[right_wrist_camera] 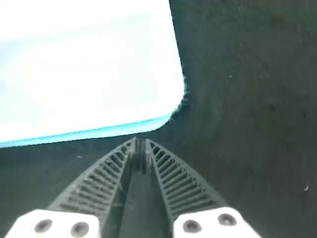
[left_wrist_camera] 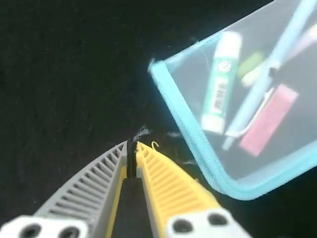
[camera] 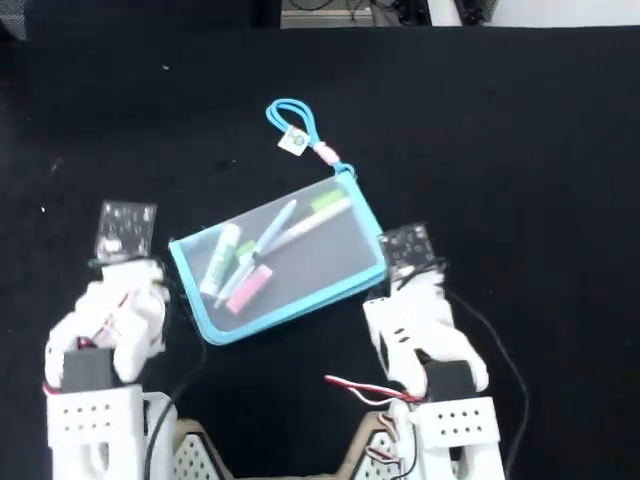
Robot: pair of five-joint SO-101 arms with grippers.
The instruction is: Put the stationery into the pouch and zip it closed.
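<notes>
Both claws are pinched together and empty, left claw [left_wrist_camera: 132,157] and right claw [right_wrist_camera: 140,151] low over the black table [camera: 520,150]. Between the 2 arms lies the blue-edged pouch [camera: 335,258], flat; inside it, a blue pen [camera: 280,222], a glue stick [camera: 222,258], a pink eraser [camera: 252,288].

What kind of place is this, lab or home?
Probably a robotics lab bench: left arm and right arm mounted side by side, a table draped in black cloth, and a pouch between them.
</notes>
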